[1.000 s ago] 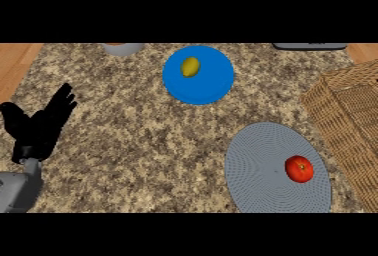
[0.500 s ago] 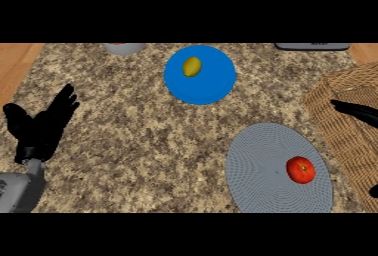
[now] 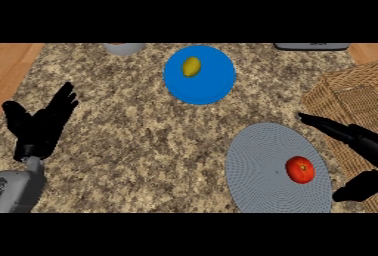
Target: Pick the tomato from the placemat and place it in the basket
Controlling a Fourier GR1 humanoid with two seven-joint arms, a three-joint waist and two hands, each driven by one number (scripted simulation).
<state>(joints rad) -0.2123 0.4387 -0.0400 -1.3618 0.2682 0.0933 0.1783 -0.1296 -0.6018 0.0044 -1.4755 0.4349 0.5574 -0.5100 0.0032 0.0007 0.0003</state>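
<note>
The speckled worktop (image 3: 148, 150) is carrying everything here, and the wicker basket (image 3: 347, 95) is sitting at its right edge, holding nothing that I can see from this side. Just beside the basket, toward the near right corner, the round grey placemat (image 3: 255, 155) is lying flat, while a blue plate (image 3: 214, 87) is resting nearer the far edge. The left hand (image 3: 40, 125) is resting by the left edge with fingers up and spread, taking no part. The right hand (image 3: 354, 136) is hovering at the right edge over the seam between placemat and basket, its fingers straight and its thumb set well apart below, gripping nothing. The tomato (image 3: 300, 169) is sitting on the right side of the placemat, framed between those fingers and the thumb but apart from both. A yellow fruit (image 3: 192, 66) is lying on the blue plate. By my reckoning the task is only beginning: closing on the tomato, lifting it and carrying it to the basket are all left.
</note>
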